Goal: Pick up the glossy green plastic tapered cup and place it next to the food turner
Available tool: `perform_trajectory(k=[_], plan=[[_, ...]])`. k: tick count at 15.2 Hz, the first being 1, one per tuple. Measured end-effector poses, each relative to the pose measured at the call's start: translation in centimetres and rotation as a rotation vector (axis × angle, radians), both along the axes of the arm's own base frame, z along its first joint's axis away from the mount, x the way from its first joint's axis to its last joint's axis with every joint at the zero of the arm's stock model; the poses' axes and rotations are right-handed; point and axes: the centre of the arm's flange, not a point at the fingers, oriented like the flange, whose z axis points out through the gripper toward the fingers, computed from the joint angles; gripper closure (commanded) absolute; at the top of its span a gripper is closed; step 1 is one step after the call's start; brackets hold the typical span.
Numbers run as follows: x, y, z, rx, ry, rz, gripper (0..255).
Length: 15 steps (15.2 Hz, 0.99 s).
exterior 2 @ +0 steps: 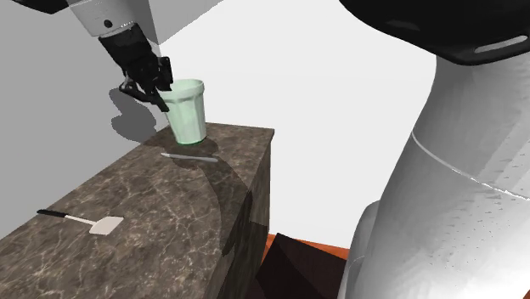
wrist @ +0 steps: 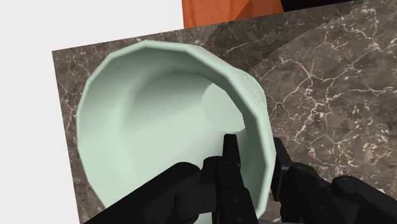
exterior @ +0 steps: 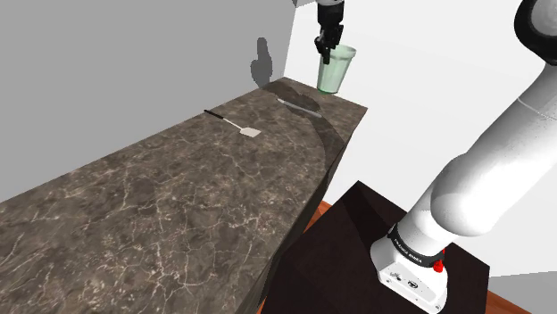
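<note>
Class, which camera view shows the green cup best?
The second exterior view: the whole cup shows side-on above the counter, its rim clasped by the gripper. The shoulder view shows it far off. The wrist view looks down into its inside.

The arm (exterior: 482,178) reaches up toward the far left of the shoulder view. The gripper (exterior: 327,53) points downward, fingers (wrist: 230,153) clamped across the green cup (exterior: 337,76) wall: one finger inside the rim, one outside.

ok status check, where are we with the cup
Gripper shut on cup rim, one finger inside. Cup in the air above the counter's end. Turner flat further along; a thin silver utensil on the counter between them.
</note>
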Motion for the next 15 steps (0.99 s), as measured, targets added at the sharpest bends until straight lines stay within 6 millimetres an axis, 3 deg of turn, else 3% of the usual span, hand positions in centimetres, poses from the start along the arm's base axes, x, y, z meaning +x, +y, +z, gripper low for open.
perform_trajectory(k=[10, 12, 15], plan=[[1.3, 13.8, 0.1, 0.0, 0.001, 0.001, 255], [1.2, 15.3, -0.6, 0.0, 0.0, 0.0, 255], [1.3, 15.7, -2.1, 0.0, 0.001, -0.001, 255]])
